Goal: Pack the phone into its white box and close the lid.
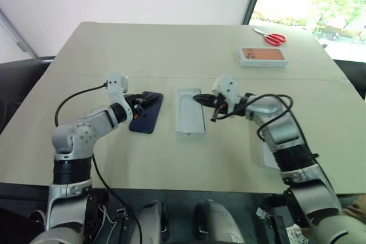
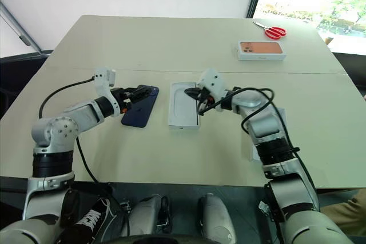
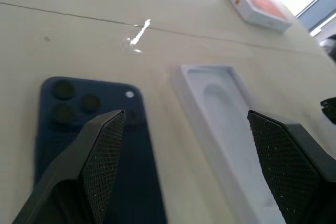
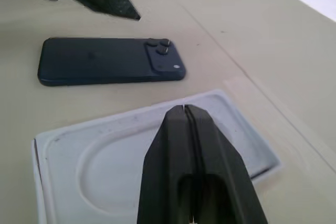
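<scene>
Both grippers hang low over the table (image 1: 171, 44): the left gripper (image 1: 144, 102) spread wide over the phone (image 1: 147, 112) without gripping it, the right gripper (image 2: 191, 92) pinched closed on nothing above the insert (image 1: 190, 111). Phone lies flat (camera side up) just beside the insert. Farther back sit an orange-picture box (image 1: 262, 56) and red scissors (image 1: 271, 38).

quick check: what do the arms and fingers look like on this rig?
Both arms are silver-grey with black joint bands. Each wrist carries a white block, and a loose black cable loops along each forearm. The left gripper and right gripper have black wedge-shaped fingers with fine mesh-textured pads.
</scene>
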Motion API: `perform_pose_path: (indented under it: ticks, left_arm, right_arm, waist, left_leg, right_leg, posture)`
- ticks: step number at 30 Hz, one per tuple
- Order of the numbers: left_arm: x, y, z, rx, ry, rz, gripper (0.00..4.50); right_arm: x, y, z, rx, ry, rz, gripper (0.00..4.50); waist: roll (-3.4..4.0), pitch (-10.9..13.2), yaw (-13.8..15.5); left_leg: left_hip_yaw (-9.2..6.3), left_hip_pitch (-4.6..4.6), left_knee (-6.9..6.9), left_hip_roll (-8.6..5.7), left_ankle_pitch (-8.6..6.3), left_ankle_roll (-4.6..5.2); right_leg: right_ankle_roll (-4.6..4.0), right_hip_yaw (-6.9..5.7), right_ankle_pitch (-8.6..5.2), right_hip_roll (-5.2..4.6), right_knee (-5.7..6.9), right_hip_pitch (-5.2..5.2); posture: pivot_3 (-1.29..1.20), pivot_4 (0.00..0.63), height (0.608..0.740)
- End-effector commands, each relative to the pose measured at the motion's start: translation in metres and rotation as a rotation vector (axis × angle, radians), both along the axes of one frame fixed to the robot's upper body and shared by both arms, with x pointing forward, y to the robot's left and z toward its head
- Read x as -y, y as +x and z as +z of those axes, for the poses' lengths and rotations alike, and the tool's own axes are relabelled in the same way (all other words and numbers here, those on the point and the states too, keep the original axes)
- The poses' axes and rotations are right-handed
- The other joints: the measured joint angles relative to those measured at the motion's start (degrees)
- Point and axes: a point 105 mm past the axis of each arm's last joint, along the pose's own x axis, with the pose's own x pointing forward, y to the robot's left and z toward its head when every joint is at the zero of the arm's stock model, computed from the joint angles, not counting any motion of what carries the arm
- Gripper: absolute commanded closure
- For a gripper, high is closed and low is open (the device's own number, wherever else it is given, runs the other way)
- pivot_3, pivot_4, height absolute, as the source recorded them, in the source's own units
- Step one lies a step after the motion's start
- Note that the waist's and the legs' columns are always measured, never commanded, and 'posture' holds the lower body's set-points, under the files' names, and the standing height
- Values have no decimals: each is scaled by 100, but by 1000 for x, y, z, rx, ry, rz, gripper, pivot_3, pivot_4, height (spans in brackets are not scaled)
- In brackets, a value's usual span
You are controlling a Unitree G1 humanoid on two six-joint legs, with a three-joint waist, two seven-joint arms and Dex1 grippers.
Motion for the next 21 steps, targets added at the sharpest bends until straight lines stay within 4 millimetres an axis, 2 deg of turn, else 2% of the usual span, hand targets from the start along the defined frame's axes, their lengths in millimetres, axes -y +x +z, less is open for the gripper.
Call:
perform_pose_path:
  ticks: [1, 3, 4, 6, 9, 15, 21]
  left_arm:
    - [-10, -4, 18, 183, 154, -14, 550]
    - [-15, -7, 16, 238, 228, -17, 550]
    - [-15, -8, 14, 222, 202, -28, 550]
    - [-18, -7, 16, 267, 241, -11, 550]
    - [-19, -3, 16, 267, 209, 36, 550]
    - [-7, -6, 13, 268, 205, 9, 550]
    - [-8, -3, 13, 276, 220, 22, 550]
  right_arm:
    - [-15, -2, -7, 62, -74, 32, 4410]
    - [-25, -1, -16, 56, -109, 34, 4410]
    - [-28, 1, -18, 55, -119, 24, 4410]
    - [-28, 8, -25, 54, -168, -7, 4410]
    - [-24, 12, -31, 64, -218, -14, 4410]
    - [-11, 10, -40, 39, -297, 5, 4410]
    - [-1, 11, -46, 17, -330, -16, 4410]
  waist:
    - [0, 0, -8]
    - [2, -1, -22]
    - [2, -1, -26]
    - [2, -1, -23]
    - [2, -1, -9]
    - [2, -1, -21]
    - [2, -1, -26]
  left_leg:
    - [0, -3, 0, -1, -1, 0]
    - [1, -8, -2, -3, -1, 0]
    - [1, -7, -7, -4, -4, 3]
    - [0, -8, -14, -7, -8, 10]
    - [0, -8, -21, -14, -15, 23]
    - [1, -6, -30, -16, -16, 28]
    - [1, -2, -33, -16, -15, 28]
  right_leg:
    - [-2, 0, 0, -3, 0, -4]
    - [-9, 0, -3, -8, -2, -11]
    - [-18, 0, -8, -11, -4, -11]
    - [-21, 0, -7, -16, -4, -14]
    - [-23, -1, -5, -26, -4, -20]
    - [-8, -1, 4, -26, -5, -19]
    - [-7, -2, 4, -25, -5, -18]
  posture:
    - [0, 150, 740]
    - [0, 150, 740]
    - [0, 150, 740]
    - [0, 150, 740]
    - [0, 150, 740]
    - [0, 150, 740]
    - [0, 150, 740]
